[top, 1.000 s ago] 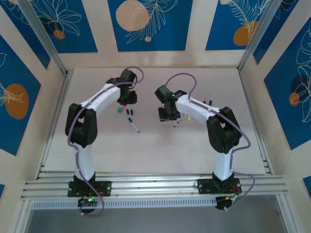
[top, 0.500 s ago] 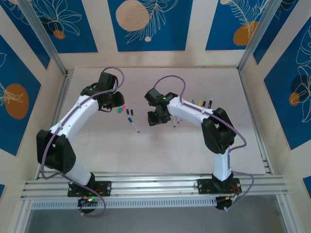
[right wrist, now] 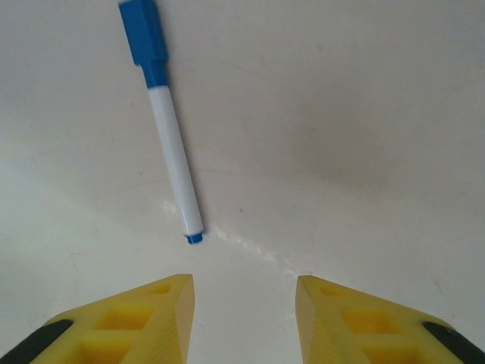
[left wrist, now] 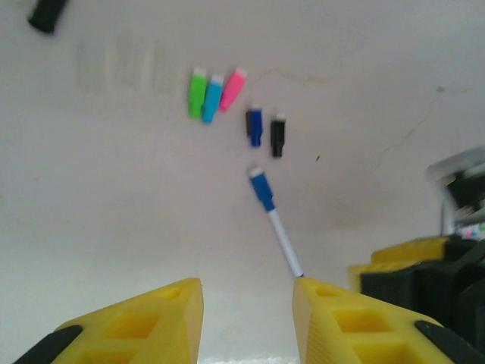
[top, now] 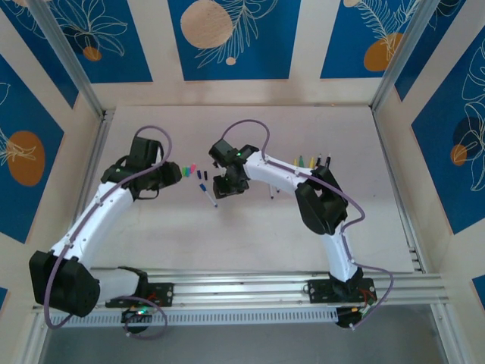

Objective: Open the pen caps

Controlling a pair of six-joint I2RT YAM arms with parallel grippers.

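**Top external**
- My left gripper point(top: 168, 178) hangs over the left part of the table point(top: 250, 235), just left of a short row of loose pen caps.
- The row reads green cap point(top: 184, 170), cyan cap, pink cap point(top: 192, 167), then dark blue cap point(top: 200, 175) and black cap point(top: 206, 174).
- Just nearer than these lies the blue-capped pen point(top: 211, 196), slanted, with its cap end toward the far side.
- My right gripper point(top: 224, 187) sits just right of that pen.
- More pens point(top: 311, 161) lie well apart on the right, beside my right arm. I can make out yellow, green and dark ones, but the details are too small to tell.

**Left wrist**
- My two yellow fingers point(left wrist: 151, 322) stand apart with bare table between them, nothing held.
- Ahead, the green cap, cyan cap point(left wrist: 212, 97) and pink cap lie side by side, close together.
- The dark blue cap and black cap lie a little lower and to the right, with a gap between them.
- The blue cap point(left wrist: 262, 188) is seated on the pen's white barrel.
- The barrel's bare end runs up to the tip of one finger in the picture. I cannot tell whether they touch.
- My right gripper shows at the right edge, blurred.

**Right wrist**
- The yellow fingers point(right wrist: 136, 326) are parted, with only table in the gap and no grip on anything.
- The blue-capped pen lies just ahead, left of the gap.
- Its cap is on and points away. The small blue end of the barrel is nearest my fingers and apart from them
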